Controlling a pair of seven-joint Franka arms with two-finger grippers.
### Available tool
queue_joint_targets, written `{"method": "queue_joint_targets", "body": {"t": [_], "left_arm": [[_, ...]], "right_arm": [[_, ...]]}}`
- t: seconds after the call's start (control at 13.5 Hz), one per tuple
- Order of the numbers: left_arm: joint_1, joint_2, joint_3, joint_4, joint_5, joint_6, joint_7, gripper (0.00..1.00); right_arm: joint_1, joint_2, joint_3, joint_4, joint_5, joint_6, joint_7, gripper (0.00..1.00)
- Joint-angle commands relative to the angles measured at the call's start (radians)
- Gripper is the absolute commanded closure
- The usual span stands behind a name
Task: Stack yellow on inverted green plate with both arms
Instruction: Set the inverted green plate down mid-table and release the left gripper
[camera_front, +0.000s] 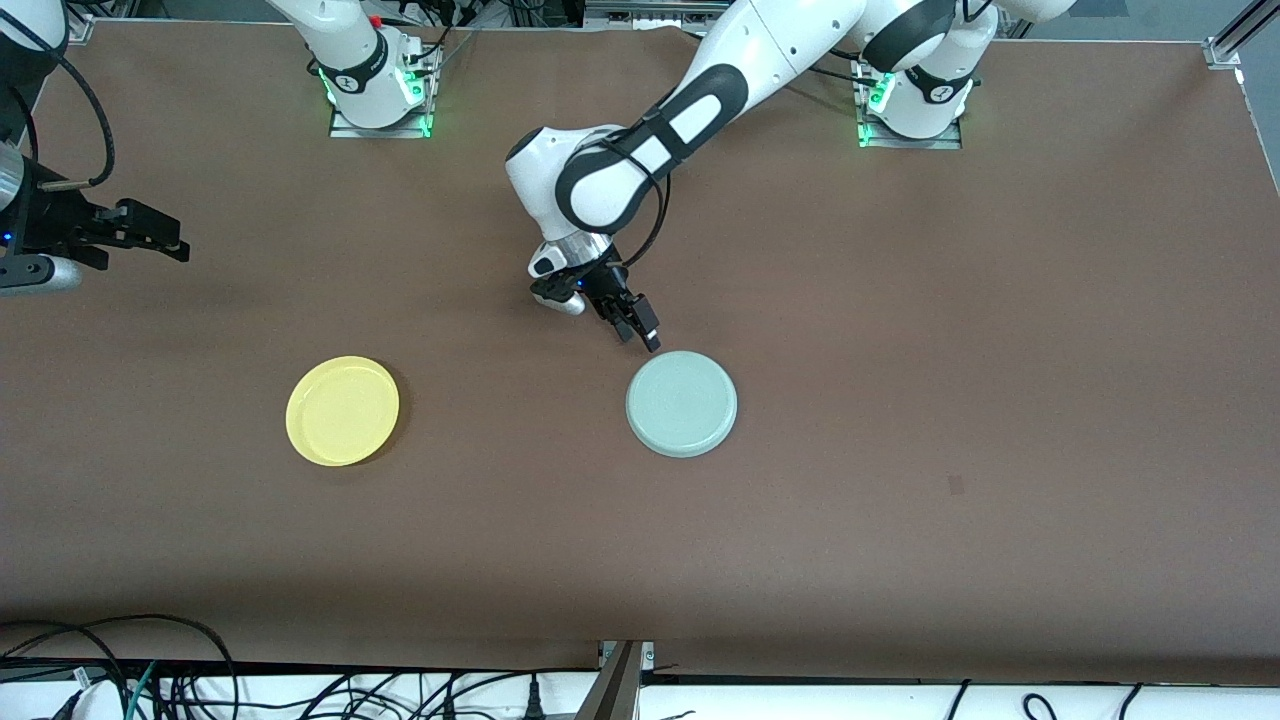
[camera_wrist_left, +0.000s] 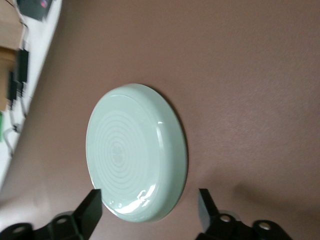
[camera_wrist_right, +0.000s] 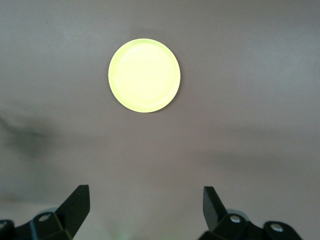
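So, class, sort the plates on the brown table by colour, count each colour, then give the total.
Yellow plate: 1
Green plate, lying upside down: 1
Total plates: 2

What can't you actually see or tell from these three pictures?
- Green plate: top face hidden, lying foot-up on the table.
- Yellow plate: underside hidden in every view.
- Right gripper: its arm is cut off at the front view's edge.
- Left gripper: finger bases cropped in its wrist view.
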Motion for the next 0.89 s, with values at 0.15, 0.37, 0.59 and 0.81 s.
{"method": "queue_joint_targets", "body": {"t": [0.15,0.37,0.59,0.81], "left_arm": [[0.137,-0.090,-0.024,0.047,-0.257,0.013,-0.009,0.00],[0.269,-0.202,-0.020,0.031,-0.409,0.017,0.083,0.00],[0.443,-0.320,-0.012,-0.001,-0.594,0.046,0.270,0.00],[0.610,-0.445,0.000,-0.018,-0.743,0.030,0.405,0.00]], "right_arm": [[-0.009,0.048,-0.006,0.025,0.012,0.008,0.009,0.00],[-0.031,0.097,-0.023,0.017,-0.002,0.089,0.010,0.00],[-0.049,0.179,-0.033,0.011,0.018,0.202,0.012,0.00],[-0.055,0.301,-0.033,-0.006,0.141,0.356,0.093,0.01]]}}
